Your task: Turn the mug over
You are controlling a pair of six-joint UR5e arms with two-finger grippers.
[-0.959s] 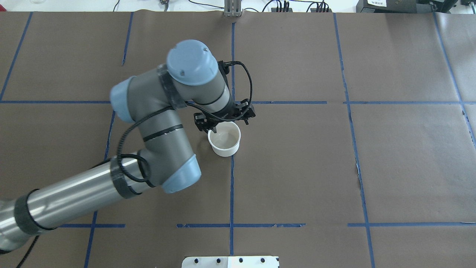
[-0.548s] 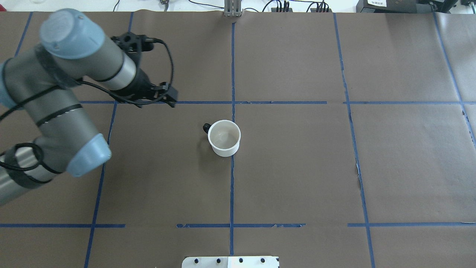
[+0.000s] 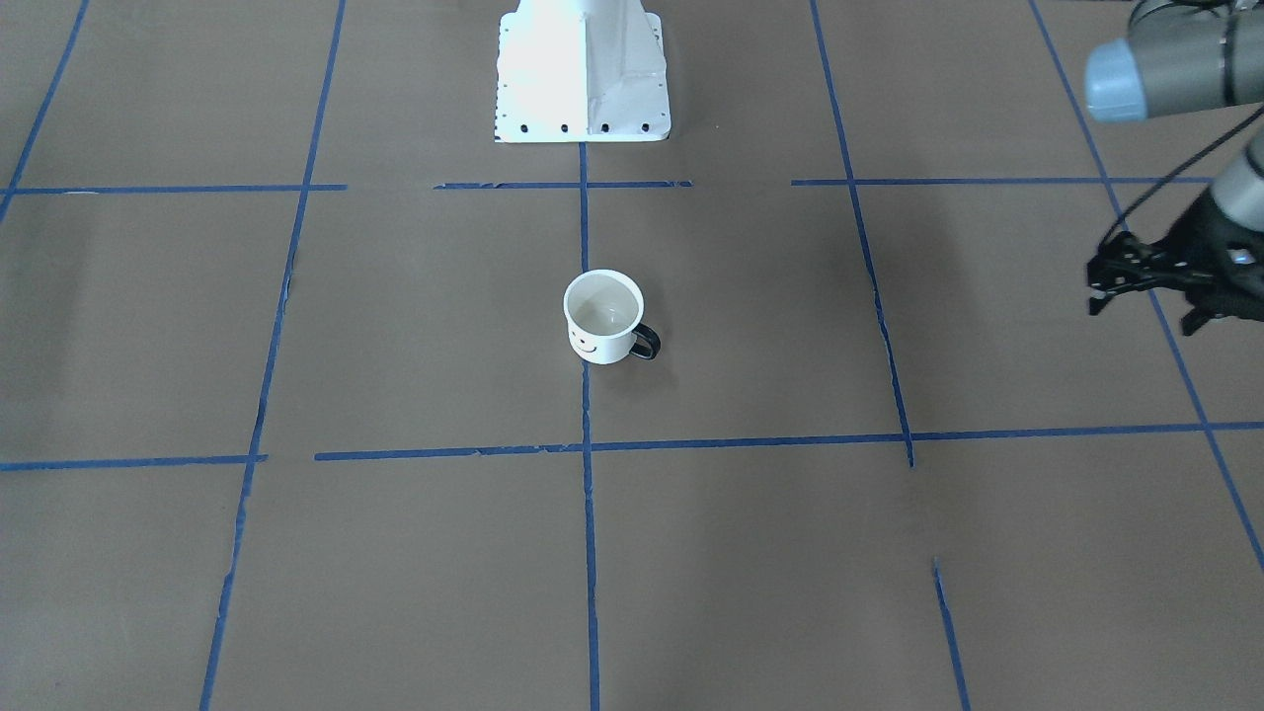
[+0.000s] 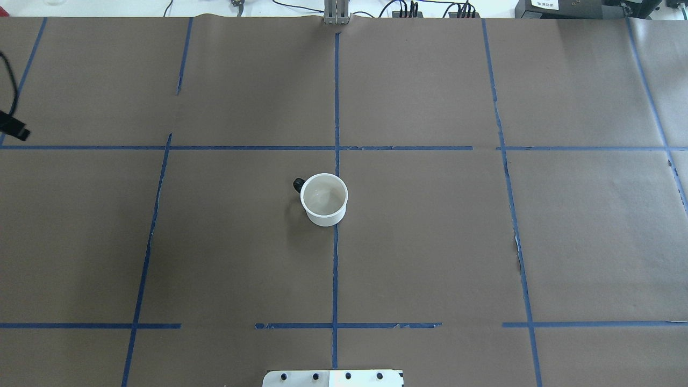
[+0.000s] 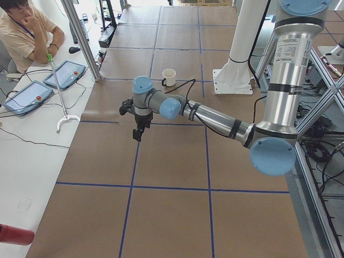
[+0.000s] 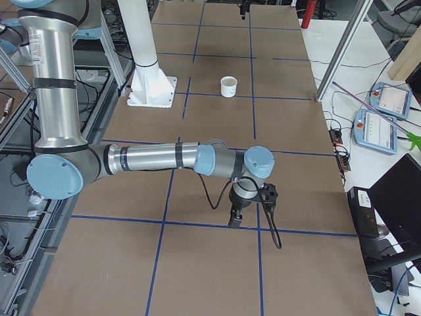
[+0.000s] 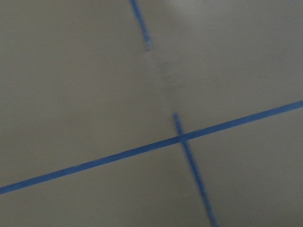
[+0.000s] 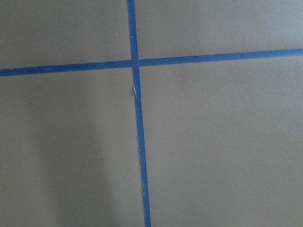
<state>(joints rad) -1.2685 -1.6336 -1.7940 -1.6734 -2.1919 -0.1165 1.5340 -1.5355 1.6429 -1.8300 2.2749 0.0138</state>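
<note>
The white mug (image 4: 324,199) stands upright near the table's middle, mouth up and pale inside showing. Its black handle (image 4: 298,185) points to the robot's left. The front view shows the mug (image 3: 603,316) with its smiley face. It shows small in the left view (image 5: 169,77) and the right view (image 6: 228,86). My left gripper (image 3: 1143,314) is open and empty, far off to the mug's side, just at the overhead view's left edge (image 4: 13,129). My right gripper (image 6: 235,217) shows only in the right view, well above the table, far from the mug. It is open.
The table is covered in brown paper (image 4: 430,242) with blue tape lines. The white robot base plate (image 3: 583,69) sits at the robot's edge. A seated operator (image 5: 27,32) and tablets (image 5: 67,72) are at a side table beyond the far edge.
My left gripper has pulled away from the mug to the left, almost out of the overhead view. The mug has stayed upright in place.
</note>
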